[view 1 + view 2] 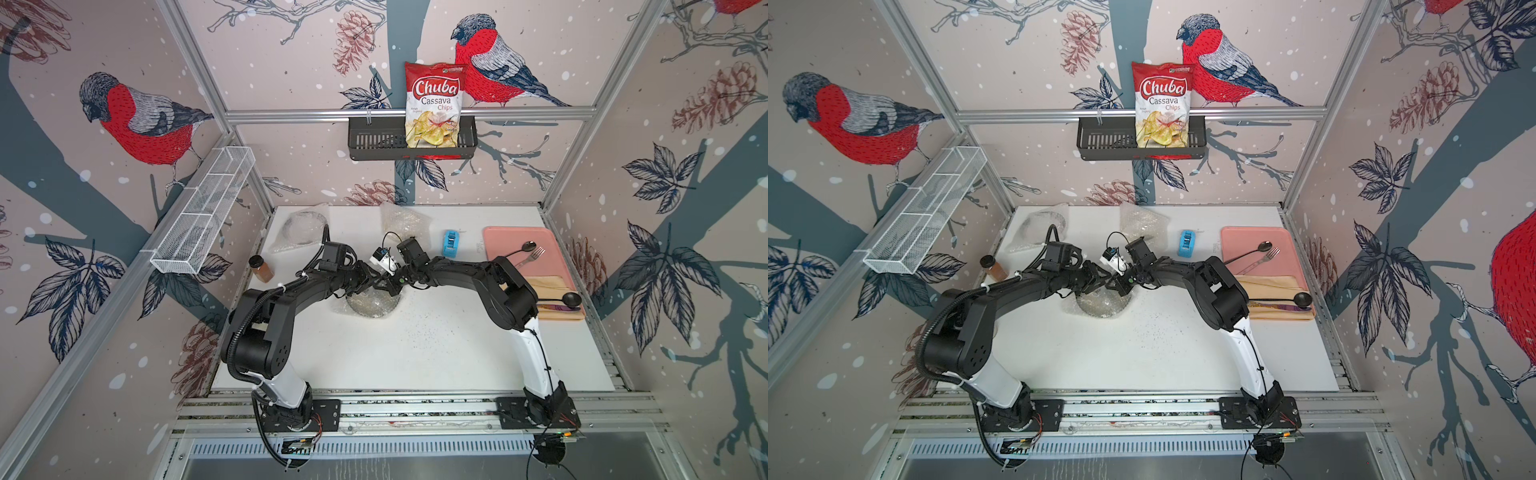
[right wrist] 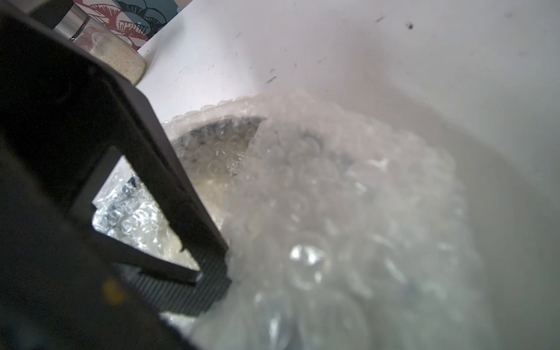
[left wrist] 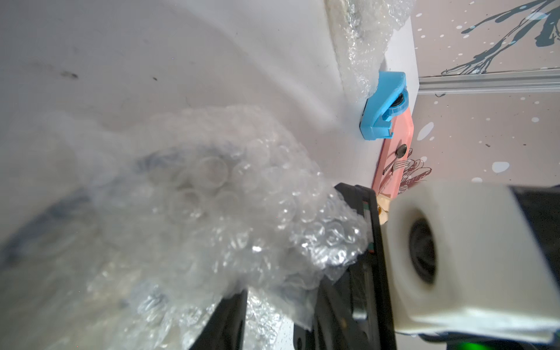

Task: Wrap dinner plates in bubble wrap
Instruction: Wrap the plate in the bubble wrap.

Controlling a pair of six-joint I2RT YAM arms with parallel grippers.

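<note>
The dinner plate (image 1: 371,308) lies flat near the middle of the tabletop (image 1: 415,357), right under both my wrists. A sheet of bubble wrap (image 3: 230,212) is draped over it, and the plate's dark rim shows through the bubbles. I judge the plate heavy, stiff and breakable, so I would leave it lying and work the wrap alone. The wrap looks light, soft and springy, and slick enough to slip. I would take it at a free edge or corner and pinch it deep, never through to the ceramic.

My right pincer (image 1: 387,288) is closed tight, seemingly on a raised fold of the sheet. My left pincer (image 1: 372,282) is just beside it, jaws part way apart with wrap between them; whether they bite I cannot tell.

At the far edge sit a wrapped round bundle (image 1: 300,230) and a crumpled wrap heap (image 1: 402,220). Further right are a blue tape dispenser (image 1: 449,243) and a pink tray (image 1: 496,241).
</note>
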